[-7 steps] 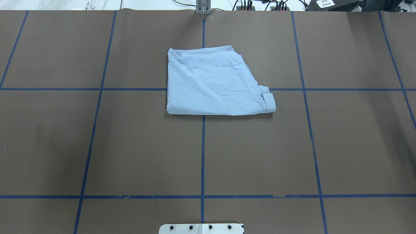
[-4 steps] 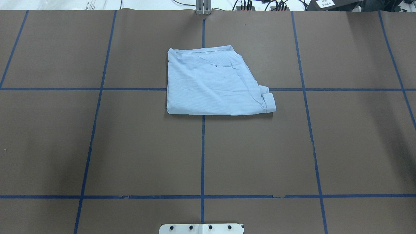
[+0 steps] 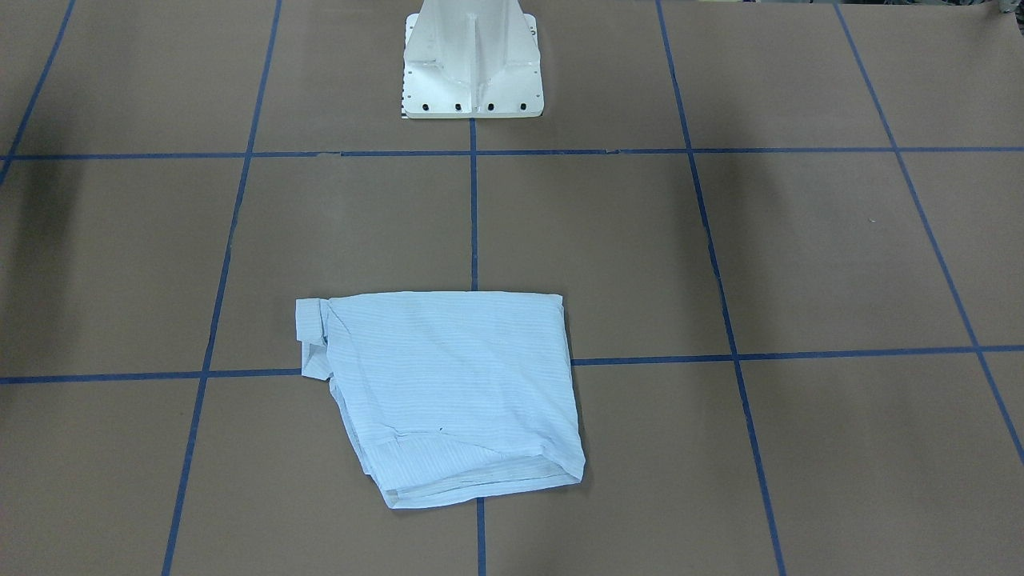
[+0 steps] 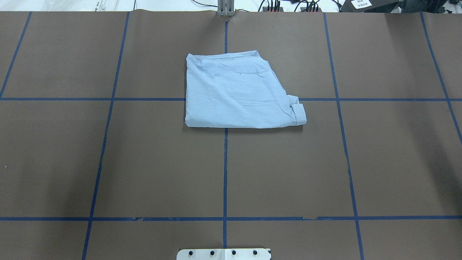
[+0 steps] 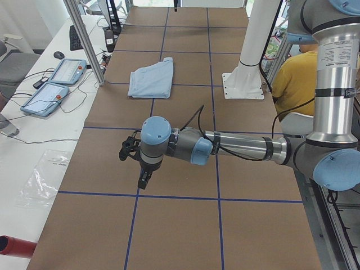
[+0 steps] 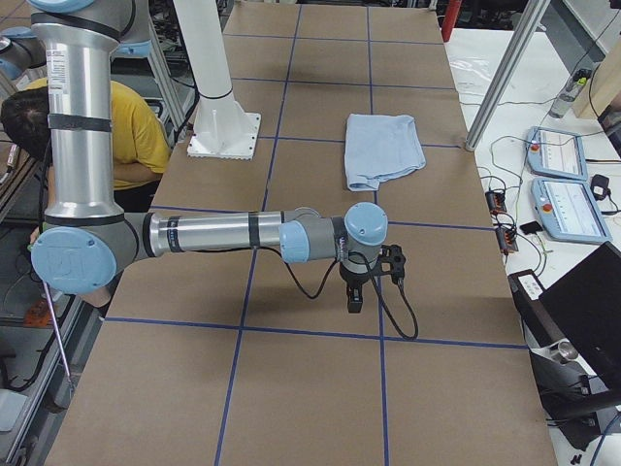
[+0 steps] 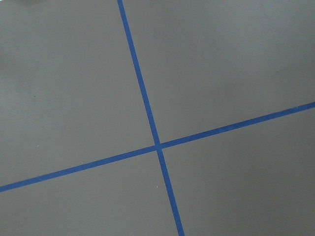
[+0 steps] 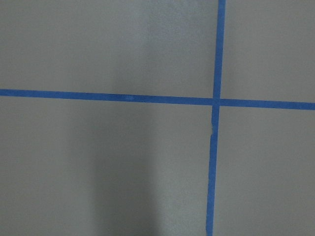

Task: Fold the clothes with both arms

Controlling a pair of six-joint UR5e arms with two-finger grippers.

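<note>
The light-blue shirt [image 4: 238, 92] lies folded into a compact, roughly square bundle on the brown table, far from the base; it also shows in the front view [image 3: 448, 384] and both side views [image 5: 152, 79] [image 6: 383, 146]. A cuff sticks out at one corner [image 4: 299, 112]. My left gripper [image 5: 143, 180] hangs above bare table far from the shirt, seen only in the left side view, so I cannot tell its state. My right gripper [image 6: 354, 301] likewise hangs over bare table, seen only in the right side view; I cannot tell its state. Both wrist views show only table and blue tape.
The white pedestal base [image 3: 472, 64] stands at the table's near middle edge. Blue tape lines [image 4: 225, 173] grid the brown table. Teach pendants [image 5: 56, 81] and cables lie on the side bench beyond an aluminium post [image 5: 84, 39]. A person in yellow [image 6: 136, 126] sits behind the robot.
</note>
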